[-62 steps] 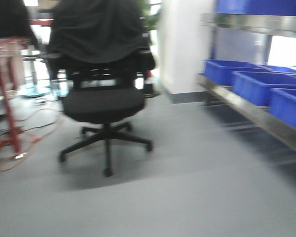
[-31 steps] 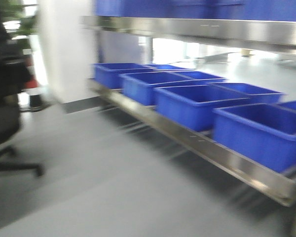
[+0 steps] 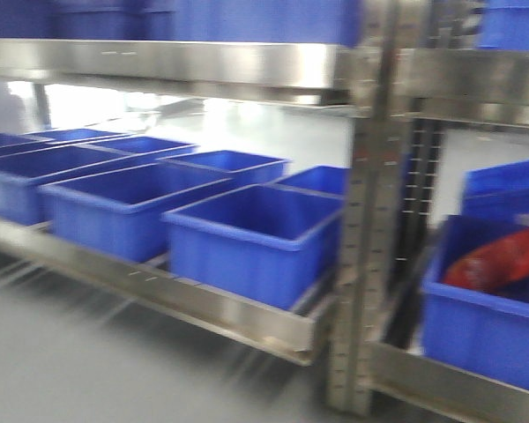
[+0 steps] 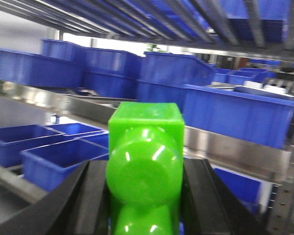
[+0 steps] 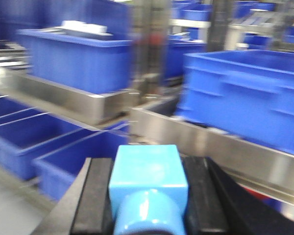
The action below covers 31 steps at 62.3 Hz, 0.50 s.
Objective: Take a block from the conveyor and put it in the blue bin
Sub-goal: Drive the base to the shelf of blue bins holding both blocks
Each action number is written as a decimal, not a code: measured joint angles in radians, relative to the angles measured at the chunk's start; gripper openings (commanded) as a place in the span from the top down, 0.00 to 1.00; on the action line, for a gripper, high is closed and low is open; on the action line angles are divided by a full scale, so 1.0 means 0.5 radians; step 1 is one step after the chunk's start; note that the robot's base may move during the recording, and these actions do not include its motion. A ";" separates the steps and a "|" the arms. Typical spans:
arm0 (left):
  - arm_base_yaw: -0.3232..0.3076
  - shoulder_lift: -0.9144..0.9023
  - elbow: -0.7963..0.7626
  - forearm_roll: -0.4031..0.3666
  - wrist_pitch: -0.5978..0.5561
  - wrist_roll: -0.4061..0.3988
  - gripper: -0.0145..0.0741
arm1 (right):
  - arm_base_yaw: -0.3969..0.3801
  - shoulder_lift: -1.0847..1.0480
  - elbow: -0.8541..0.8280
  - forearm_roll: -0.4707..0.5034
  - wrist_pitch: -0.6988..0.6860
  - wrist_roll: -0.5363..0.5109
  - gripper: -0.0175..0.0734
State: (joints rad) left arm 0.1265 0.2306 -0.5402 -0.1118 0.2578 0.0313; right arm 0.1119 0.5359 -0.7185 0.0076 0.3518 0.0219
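Front view, blurred: a stainless-steel rack (image 3: 247, 322) fills the frame, its lower shelf carrying a row of open blue bins (image 3: 247, 233) that runs from the left edge toward the centre; a perforated upright post (image 3: 370, 264) stands right of centre; beyond the post, at the lower right, a further bin (image 3: 485, 335) contains a red object (image 3: 502, 256) whose nature cannot be made out; more blue bins sit on the upper shelf along the top edge; grey floor (image 3: 88, 370) occupies the lower left. Left wrist view: the left claw (image 4: 145, 171) is closed upon a green block (image 4: 146, 142), which sits at centre-bottom of the frame, clamped between two black fingers (image 4: 95, 200) that touch its left and right sides; a rounded stud projects from its near face; behind it, bins stand in rows on steel shelves, low at the left and higher at the right. Right wrist view: the right claw (image 5: 148, 164) grips a light-blue block (image 5: 149, 191) in like manner, at centre-bottom, black fingers (image 5: 198, 196) pressed against both sides; beyond it, blurred, lie steel shelf edges with blue bins at the upper left and the right.
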 measured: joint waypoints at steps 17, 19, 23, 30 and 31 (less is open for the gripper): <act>0.000 0.000 0.000 0.000 0.000 0.000 0.96 | 0.000 0.000 0.000 0.000 0.000 0.000 0.99; 0.000 0.000 0.000 0.000 0.000 0.000 0.96 | 0.000 0.000 0.000 0.000 0.000 0.000 0.99; 0.000 0.000 0.000 0.000 0.000 0.000 0.96 | 0.000 0.000 0.000 0.000 0.000 0.000 0.99; 0.000 0.000 0.000 0.000 0.000 0.000 0.96 | 0.000 0.000 0.000 0.000 0.000 0.000 0.99; 0.000 0.000 0.000 0.000 0.000 0.000 0.96 | 0.000 0.000 0.000 0.000 0.000 0.000 0.99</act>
State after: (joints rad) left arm 0.1265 0.2306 -0.5402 -0.1118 0.2578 0.0313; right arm 0.1119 0.5359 -0.7185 0.0076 0.3518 0.0219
